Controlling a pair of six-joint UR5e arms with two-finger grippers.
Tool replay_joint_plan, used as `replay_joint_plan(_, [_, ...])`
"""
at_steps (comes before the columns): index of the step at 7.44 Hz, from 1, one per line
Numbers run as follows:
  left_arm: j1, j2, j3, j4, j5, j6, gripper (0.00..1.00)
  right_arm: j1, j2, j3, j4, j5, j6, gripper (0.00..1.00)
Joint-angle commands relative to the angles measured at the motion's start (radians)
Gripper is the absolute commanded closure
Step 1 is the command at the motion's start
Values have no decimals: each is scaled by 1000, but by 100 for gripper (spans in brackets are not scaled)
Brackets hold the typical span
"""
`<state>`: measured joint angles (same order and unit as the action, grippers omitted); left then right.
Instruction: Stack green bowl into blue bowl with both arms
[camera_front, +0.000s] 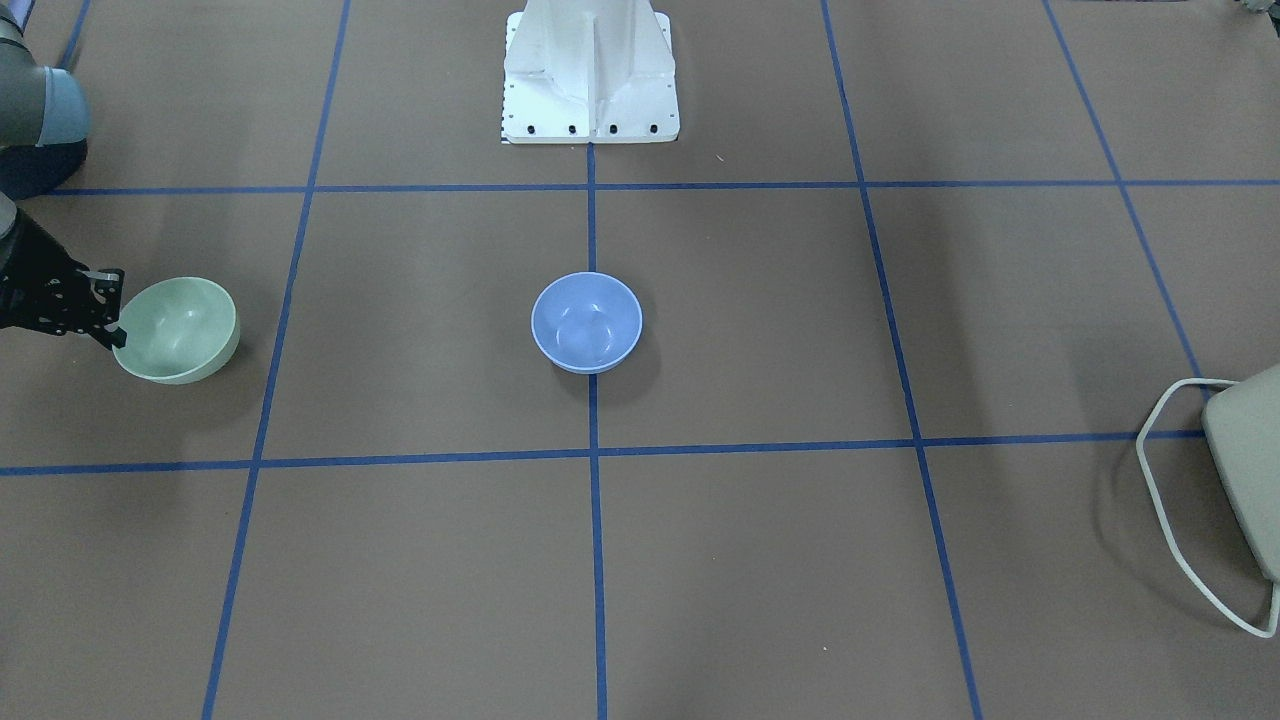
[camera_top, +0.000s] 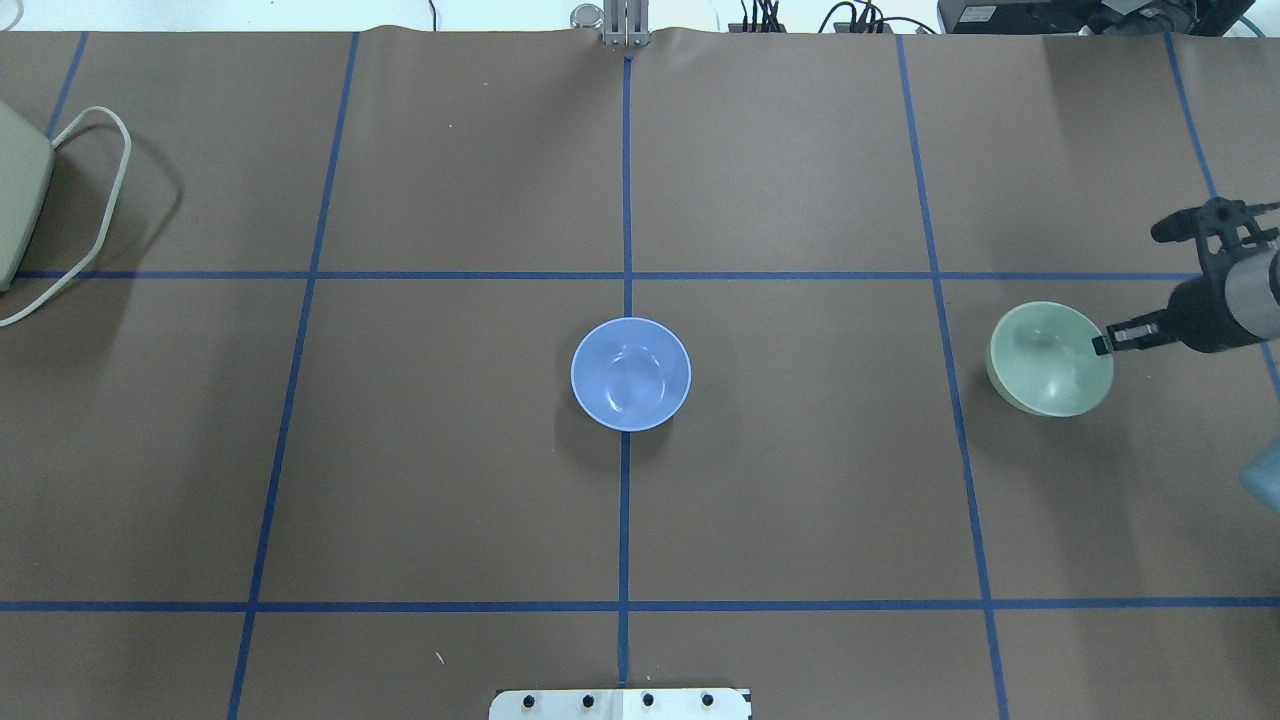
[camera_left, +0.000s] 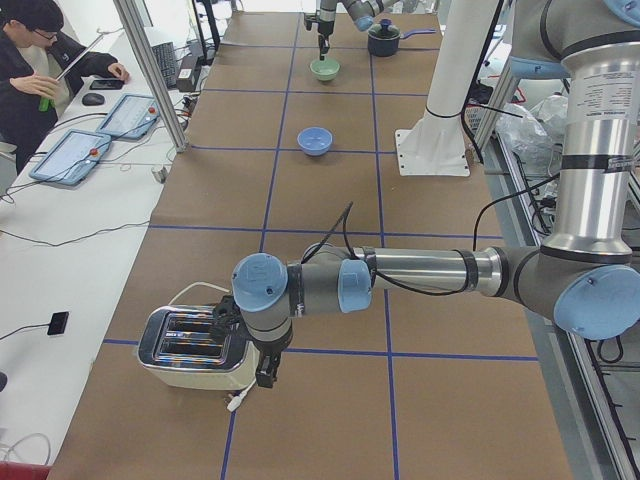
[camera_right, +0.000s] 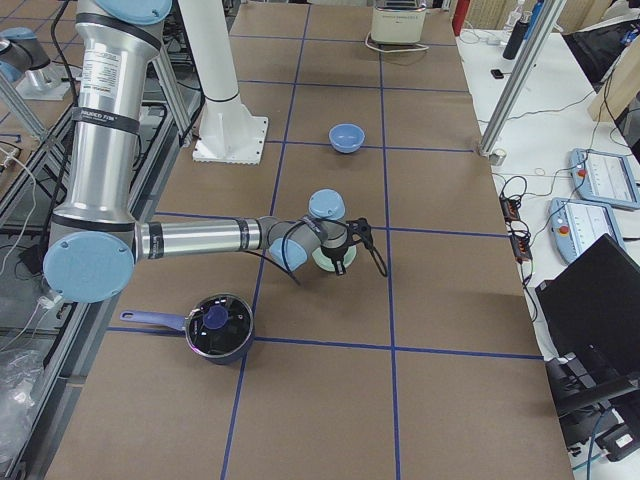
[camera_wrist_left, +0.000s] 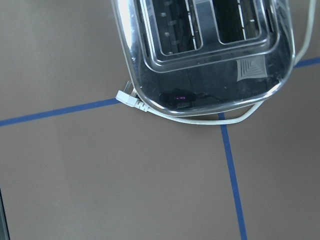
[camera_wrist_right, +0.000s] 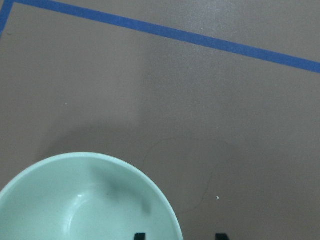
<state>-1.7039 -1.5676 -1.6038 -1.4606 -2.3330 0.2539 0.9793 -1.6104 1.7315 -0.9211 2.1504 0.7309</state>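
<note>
green bowl (camera_front: 180, 330): pale mint, plain, glossy inside
blue bowl (camera_front: 587, 322): periwinkle, plain, glossy w/ white highlights
bench (camera_front: 760, 560): matte brown cover
tape grid (camera_front: 596, 560): blue lines, sq. pattern over the brown
pedestal (camera_front: 590, 70): white; row of black dots along its edge
right arm (camera_right: 200, 238) / left arm (camera_left: 430, 272): silver-grey tubes, lt-blue joint caps, black cables
right end effector (camera_top: 1102, 343) / left end effector (camera_left: 268, 372): black
toaster (camera_left: 190, 350): chrome mirror top, cream sides
cord (camera_wrist_left: 200, 120): white, incl. plug
pot (camera_right: 218, 328): dark body, blue handle, blue lid knob
</note>
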Motion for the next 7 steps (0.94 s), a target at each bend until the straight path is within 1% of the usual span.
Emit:
replay_joint_plan(1, [1,1,-2,-1,-26,-15,1,-5,195,-4,-19,3,253,100])
replay_joint_plan(2, [3,4,-10,-3,-52,-91,1,-17,248,14,-59,8,305,100])
replay_joint_plan(3, [6,8,-37,-41,-52,-170,1,-45,304,61,-167,6,347,100])
replay_joint_plan(4, [7,9,-39,-81,-52,-197,1,-83,384,138,-372,-9,349,100])
replay_joint_plan(5, [12,15,-41,-84,-52,-197,1,-159,485,187,-559,-76,378,100])
replay_joint_plan(6, [12,15,-42,-86,-52,-197,1,-254,556,189,-596,-172,509,100])
replay_joint_plan(7, [13,17,-39,-86,-51,-196,1,-340,604,183,-605,-264,595,100])
